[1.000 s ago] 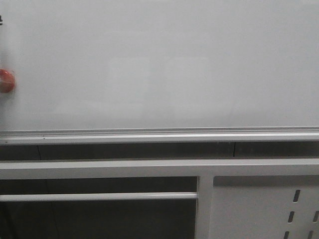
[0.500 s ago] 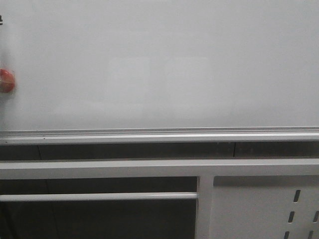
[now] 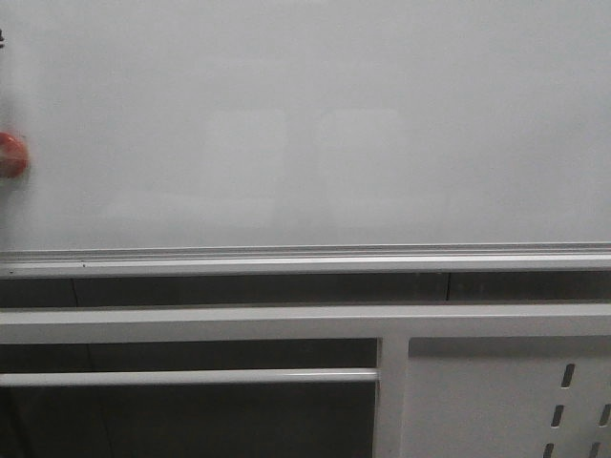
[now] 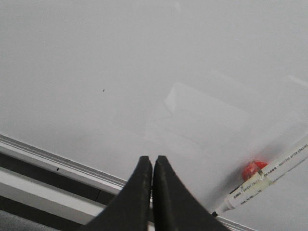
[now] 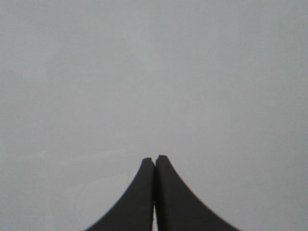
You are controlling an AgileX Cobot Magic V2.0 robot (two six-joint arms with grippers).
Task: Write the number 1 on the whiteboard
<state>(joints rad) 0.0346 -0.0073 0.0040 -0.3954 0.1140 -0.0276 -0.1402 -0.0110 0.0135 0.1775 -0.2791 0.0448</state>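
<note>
**Blank board, both grippers closed and empty**

White glossy whiteboard [image 3: 315, 124] is filling the background in all three views, its silver bottom rail [image 3: 305, 258] running across the front view. No number 1 stroke is showing anywhere on it; only a tiny black dot [image 4: 103, 90] is sitting on the surface in the left wrist view. Left gripper [image 4: 152, 161] is pointing at the board above the rail, fingers pressed together, gripping nothing. Right gripper [image 5: 155, 161] is facing bare board, fingers likewise together and empty. A white marker [image 4: 262, 180] is lying by the rail beside a red round magnet [image 4: 252, 169]. Below, white perforated metal frame [image 3: 496, 391] is showing.
</note>
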